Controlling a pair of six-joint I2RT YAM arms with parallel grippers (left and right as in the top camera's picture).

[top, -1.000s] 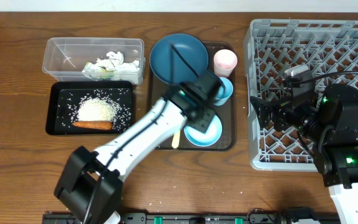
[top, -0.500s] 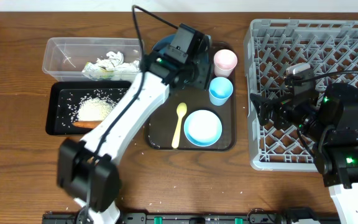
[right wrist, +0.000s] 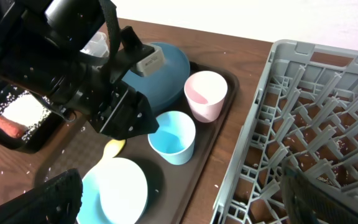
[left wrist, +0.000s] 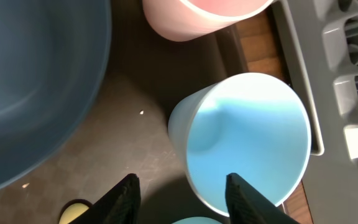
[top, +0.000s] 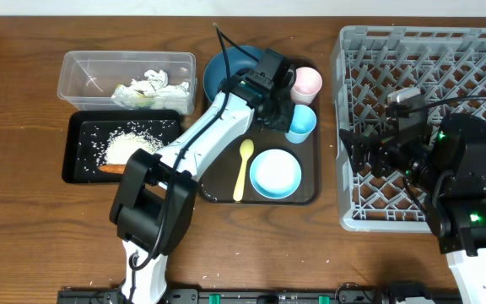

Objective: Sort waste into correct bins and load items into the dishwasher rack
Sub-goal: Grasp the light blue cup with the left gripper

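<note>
1. Your left gripper point(left wrist: 184, 194) has moved since half a second ago. Then it hung over the big dark blue round bowl point(top: 226, 74). Now it is further toward the right edge of the table, right at the light blue plastic cup point(left wrist: 244, 137).
2. Its two fingers point(left wrist: 127, 194) are spread apart. In the left wrist view one finger is outside the cup and the other is over the cup's open mouth, with the cup's wall between them. You cannot tell if a finger touches the cup.
3. The light blue plastic cup stands upright on the dark brown serving tray point(top: 218, 184), in the middle of the brown wooden table point(top: 24, 219), toward the far edge. It has not moved.
4. The pink plastic cup point(top: 306, 82) stands just beside it on the far side. The small white round bowl with a light blue inside point(top: 275, 173) and the pale yellow plastic spoon point(top: 243, 169) lie on the near part of that tray. All are where they were before.
5. Your right gripper point(top: 350, 152) has stayed put over the left rim of the big square grey plastic rack point(top: 420, 67), which sits by the right edge. Its fingers are wide apart and hold nothing.
6. Near the far left corner, the clear plastic box point(top: 72, 80) holds crumpled white paper point(top: 148, 84). Just on its near side, the flat black tray point(top: 78, 165) holds white rice grains point(top: 129, 148) and an orange carrot piece point(top: 110, 169), which is partly hidden under your left arm.
</note>
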